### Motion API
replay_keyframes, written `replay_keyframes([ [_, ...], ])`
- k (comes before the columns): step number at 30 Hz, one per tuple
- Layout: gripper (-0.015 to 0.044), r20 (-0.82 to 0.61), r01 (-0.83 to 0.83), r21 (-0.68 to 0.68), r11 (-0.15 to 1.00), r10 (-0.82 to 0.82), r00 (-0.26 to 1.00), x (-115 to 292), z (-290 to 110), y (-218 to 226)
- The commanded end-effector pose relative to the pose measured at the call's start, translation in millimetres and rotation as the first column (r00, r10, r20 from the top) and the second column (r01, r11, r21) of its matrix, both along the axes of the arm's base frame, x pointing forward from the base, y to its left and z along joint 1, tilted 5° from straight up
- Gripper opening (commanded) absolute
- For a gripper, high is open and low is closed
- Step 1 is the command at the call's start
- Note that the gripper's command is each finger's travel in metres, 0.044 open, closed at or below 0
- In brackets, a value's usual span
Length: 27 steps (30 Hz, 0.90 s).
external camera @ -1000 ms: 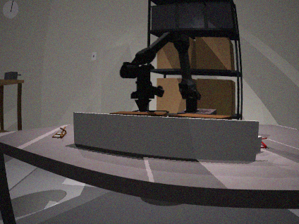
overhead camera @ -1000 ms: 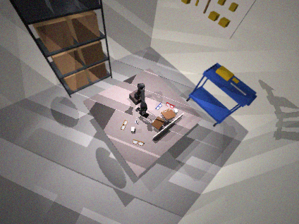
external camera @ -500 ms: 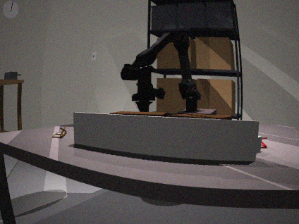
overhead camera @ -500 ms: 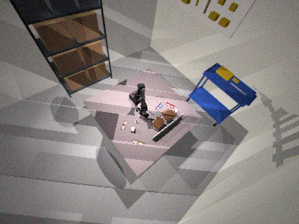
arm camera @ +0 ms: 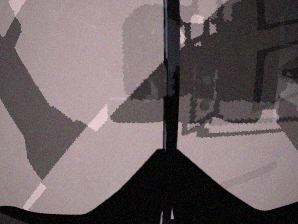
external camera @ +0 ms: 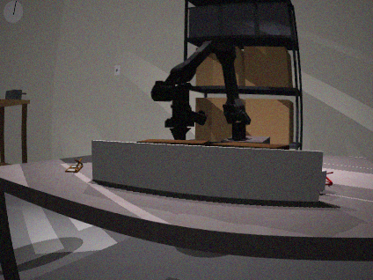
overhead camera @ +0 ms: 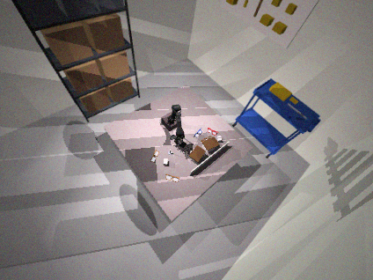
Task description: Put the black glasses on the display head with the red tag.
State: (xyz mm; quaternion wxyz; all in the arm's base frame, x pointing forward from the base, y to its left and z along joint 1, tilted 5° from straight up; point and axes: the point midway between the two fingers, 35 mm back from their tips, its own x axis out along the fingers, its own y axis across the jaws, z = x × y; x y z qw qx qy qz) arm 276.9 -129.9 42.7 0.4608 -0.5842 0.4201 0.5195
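Note:
My gripper (overhead camera: 184,145) (external camera: 179,137) (arm camera: 167,156) points down beside the nearer of two brown blocks, behind the long white panel. Its fingers are almost together, shut on the black glasses; the glasses are too dark and thin to make out clearly, and in the wrist view the fingers hide them. The two brown blocks, which look like the display heads, are one close to the gripper (overhead camera: 197,154) and one farther right (overhead camera: 210,143). In the exterior view only their tops show above the panel. I cannot tell which has the red tag.
The white panel (overhead camera: 210,158) (external camera: 207,172) stands along the blocks. Blue glasses (overhead camera: 198,132) and red glasses (overhead camera: 212,131) lie to one side. Two orange-brown pairs, one upper (overhead camera: 155,156) and one lower (overhead camera: 172,178), lie on the other side, near a small white block (overhead camera: 165,162).

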Motion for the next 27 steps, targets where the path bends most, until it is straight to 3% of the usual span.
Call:
replay_keyframes([
  [1, 0.0, 0.002, 0.002, -0.005, 1.0, -0.002, 1.0, 7.0, 1.0, 0.7],
  [27, 0.0, 0.005, 0.002, -0.005, 1.0, -0.002, 1.0, 37.4, 4.9, 8.1],
])
